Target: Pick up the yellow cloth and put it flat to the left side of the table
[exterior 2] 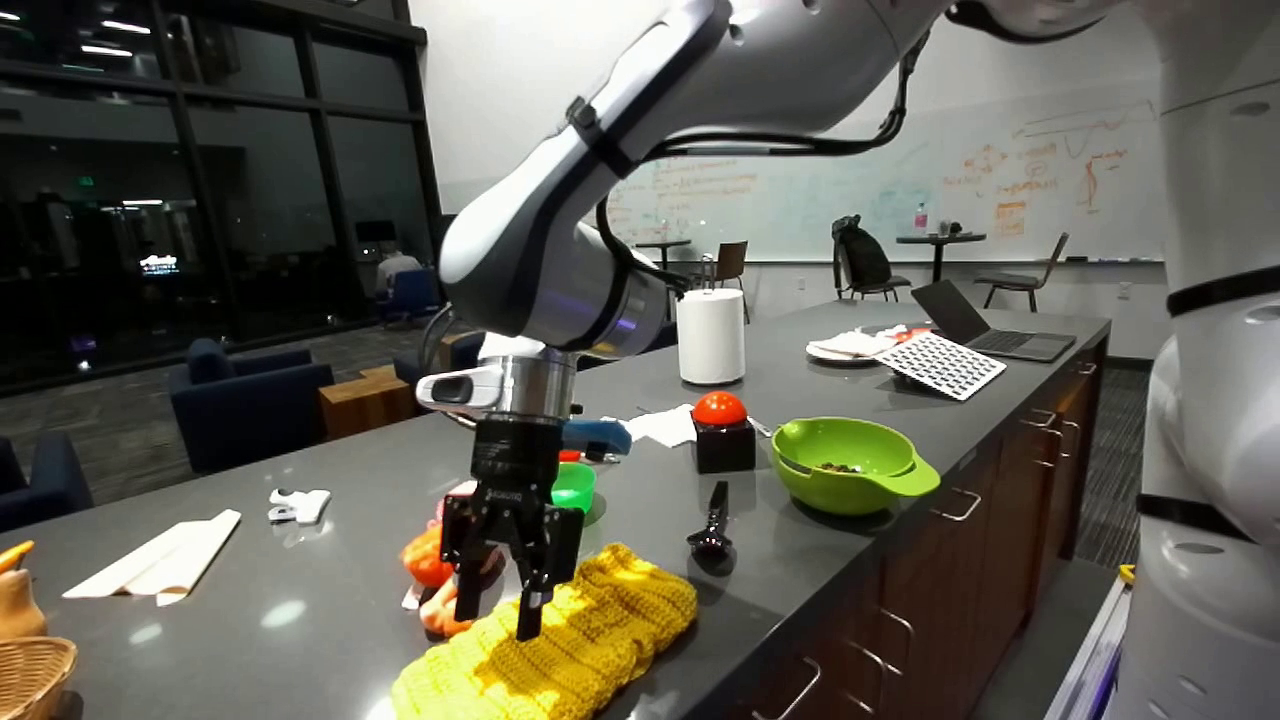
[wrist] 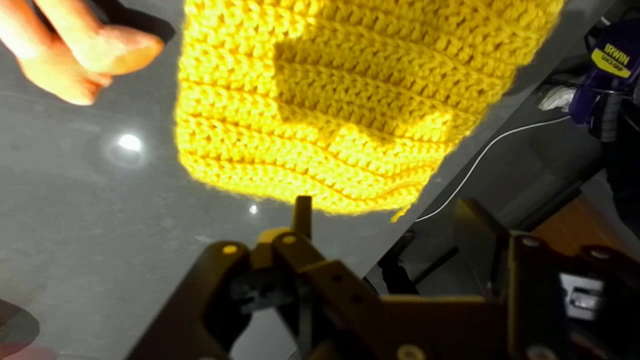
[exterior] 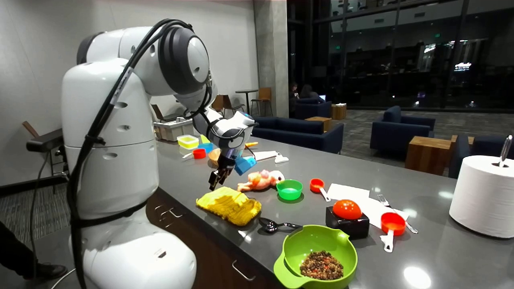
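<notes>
At the near end of the long, smooth, dark-grey countertop (exterior: 425, 178), as seen in an exterior view, sat a lime-green bowl (exterior: 317, 237) with a spout and a handle, small brown and red bits (exterior: 321, 265) in its bottom; just past it stood a glossy black box (exterior: 348, 226) topped by a red-orange dome (exterior: 347, 209), and to the side of that a shiny black spoon (exterior: 271, 226) lay; next, near the edge above the dark-brown drawers (exterior: 219, 253) and just beside the spoon, the mustard-yellow knitted-looking cloth (exterior: 231, 204) rested on the countertop, ridged and wrinkled, a dark shadow (wrist: 340, 95) across it; at its farther end hung the black two-fingered gripper (exterior 2: 498, 620), its fingers (wrist: 302, 217) apart, though I could not tell how close the tips were to the fabric; a pink-orange toy figure (exterior: 259, 181) lay beside the cloth, apart from it, its pale head right by a small translucent green bowl (exterior: 290, 192); well along the countertop stood a shallow red cup (exterior: 199, 153) and a yellow rectangular tub (exterior: 188, 144); behind all that were a dark-blue sofa (exterior: 293, 132) and tall dark windows (exterior: 381, 72).
</notes>
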You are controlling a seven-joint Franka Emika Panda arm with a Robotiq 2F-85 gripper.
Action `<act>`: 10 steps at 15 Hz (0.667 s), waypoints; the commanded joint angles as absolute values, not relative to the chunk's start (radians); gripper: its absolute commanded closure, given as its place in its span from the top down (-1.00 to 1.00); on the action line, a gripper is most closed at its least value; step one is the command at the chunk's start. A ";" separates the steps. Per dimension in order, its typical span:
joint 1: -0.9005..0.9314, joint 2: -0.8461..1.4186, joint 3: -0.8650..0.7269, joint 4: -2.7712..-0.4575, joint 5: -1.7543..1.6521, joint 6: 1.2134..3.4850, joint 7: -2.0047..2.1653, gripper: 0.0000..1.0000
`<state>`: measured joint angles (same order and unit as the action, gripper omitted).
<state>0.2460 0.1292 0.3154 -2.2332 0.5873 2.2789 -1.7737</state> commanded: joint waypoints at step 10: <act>0.240 0.171 0.258 -2.231 0.166 2.451 -1.347 1.00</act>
<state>0.2448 0.1597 0.2746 -2.2330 0.2574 2.4123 -1.4625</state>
